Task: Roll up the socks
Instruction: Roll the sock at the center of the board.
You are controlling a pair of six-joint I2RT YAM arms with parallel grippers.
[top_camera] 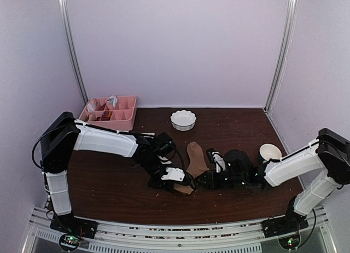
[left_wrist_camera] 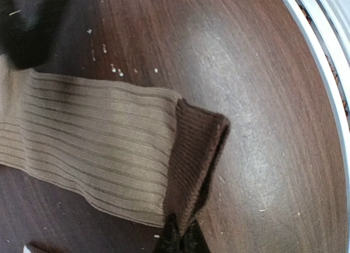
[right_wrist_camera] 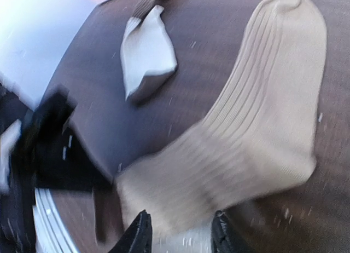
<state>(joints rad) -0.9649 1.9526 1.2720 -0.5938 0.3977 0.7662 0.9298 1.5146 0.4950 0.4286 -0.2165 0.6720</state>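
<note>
Pinching the dark brown cuff (left_wrist_camera: 194, 154) of the tan sock (top_camera: 196, 159), the left gripper (left_wrist_camera: 178, 239) is clamped on fabric just inside the table's near rail (left_wrist_camera: 328, 88). The right gripper (right_wrist_camera: 180, 231) hovers over that same end, jaws apart, holding nothing. The ribbed knit looks light, limp and grippy, likely to fold rather than slide, so the cuff is the sensible starting hold. Farther off, toward the pink tray (top_camera: 117, 123), the cream sock (right_wrist_camera: 147, 56) lies apart. Bare wood opens beyond, short of the white scalloped bowl (top_camera: 183, 121).
</note>
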